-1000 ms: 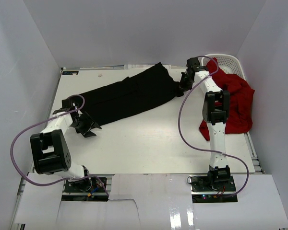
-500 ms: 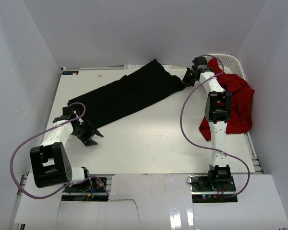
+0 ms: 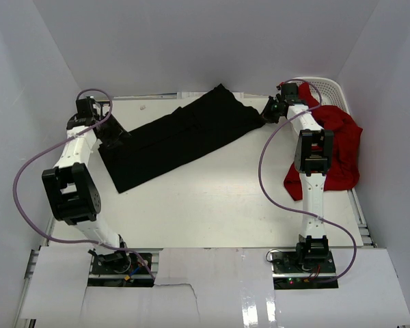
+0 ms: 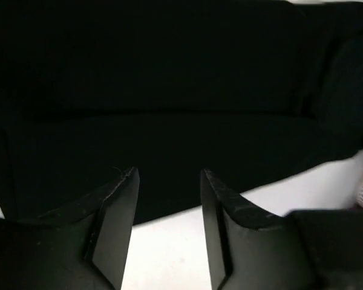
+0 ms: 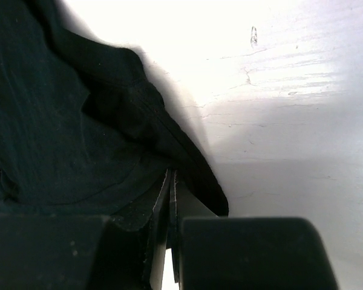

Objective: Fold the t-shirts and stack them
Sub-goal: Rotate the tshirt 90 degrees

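The black t-shirt point(image 3: 178, 140) lies flat as a long folded band, slanting across the far half of the desk point(image 3: 212, 205). Its lower end is close to the left edge and its upper end reaches toward the far right corner. The red t-shirt point(image 3: 338, 147) is heaped along the right edge, apart from the black one. Its upper part is draped over the rim of a white lattice basket point(image 3: 330, 87) that sits in the far right corner.

The right arm's fingers point(image 5: 159, 223) are pressed together with no gap, and they pinch a fold at the black t-shirt's far right end. The right wrist view shows dark cloth bunched up to their tips, with bare white desk just beside it.

The left arm's fingers point(image 4: 118, 223) stand partly apart with nothing between them — they hang over the shirt's left end, near the desk's left edge. Their tips are above the black cloth just inside its border, and a strip of white desk shows below. They do not touch the cloth.
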